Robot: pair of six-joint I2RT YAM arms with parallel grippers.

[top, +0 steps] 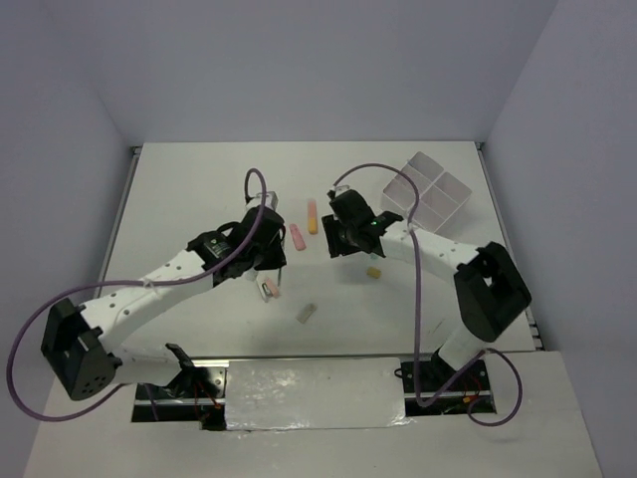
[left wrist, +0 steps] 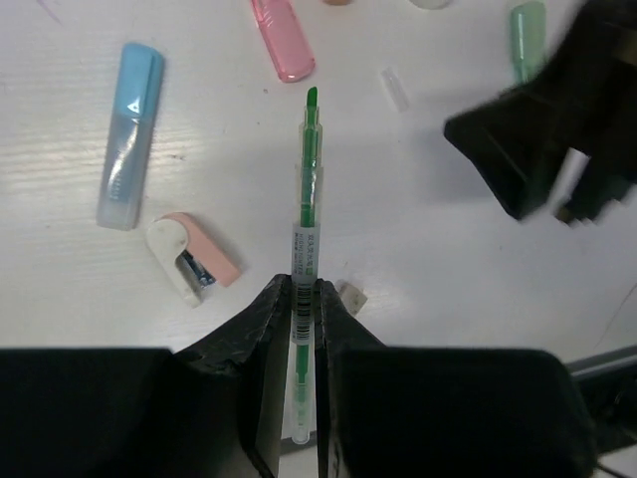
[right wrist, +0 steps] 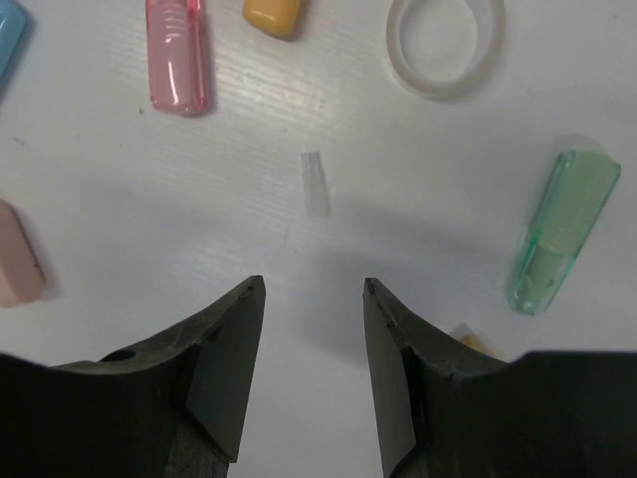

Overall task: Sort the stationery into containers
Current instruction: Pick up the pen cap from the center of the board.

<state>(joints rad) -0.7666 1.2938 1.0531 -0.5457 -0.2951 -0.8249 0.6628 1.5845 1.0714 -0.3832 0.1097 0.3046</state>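
Note:
My left gripper (left wrist: 305, 284) is shut on a thin green pen (left wrist: 308, 189), whose tip points away over the table; in the top view this gripper (top: 267, 261) sits left of centre. My right gripper (right wrist: 314, 284) is open and empty, just above the table (top: 343, 244). Ahead of it lie a small clear cap (right wrist: 315, 182), a pink piece (right wrist: 177, 55), an orange piece (right wrist: 273, 14), a clear tape ring (right wrist: 445, 40) and a green piece (right wrist: 562, 229). A blue piece (left wrist: 130, 134) and a pink-and-white stapler (left wrist: 194, 257) lie left of the pen. The white four-compartment tray (top: 428, 194) stands at the back right.
A beige piece (top: 373, 271) lies near the right gripper, and a grey-green piece (top: 308, 314) lies nearer the front. The two grippers are close together mid-table; the right one shows as a dark shape (left wrist: 557, 129) in the left wrist view. Grey walls enclose the table.

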